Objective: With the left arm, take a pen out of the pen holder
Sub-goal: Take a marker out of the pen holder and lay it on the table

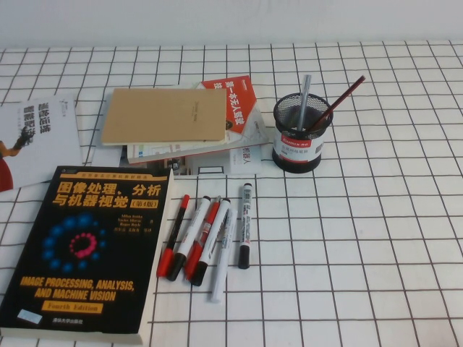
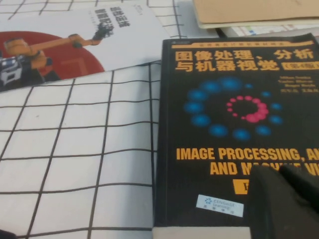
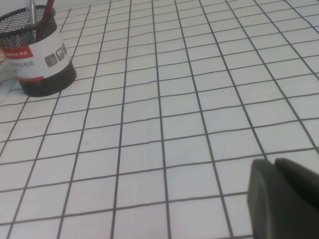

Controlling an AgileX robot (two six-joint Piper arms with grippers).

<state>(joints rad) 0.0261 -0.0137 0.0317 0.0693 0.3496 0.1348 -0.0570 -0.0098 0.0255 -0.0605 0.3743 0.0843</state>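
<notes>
A black mesh pen holder (image 1: 298, 134) stands right of the book pile and shows in the right wrist view too (image 3: 37, 55). In it stand a silver pen (image 1: 304, 94) and a dark red pen (image 1: 346, 95) that leans right. Neither arm appears in the high view. My left gripper (image 2: 277, 172) is open with nothing in it and hovers over the near end of the black textbook (image 2: 234, 124), far from the holder. My right gripper (image 3: 274, 163) is open and empty above bare checkered cloth, well away from the holder.
Several markers (image 1: 206, 235) lie side by side between the black textbook (image 1: 83, 253) and the table's middle. A brown notebook (image 1: 165, 116) tops a pile of books behind them. A leaflet (image 1: 32, 141) lies at the far left.
</notes>
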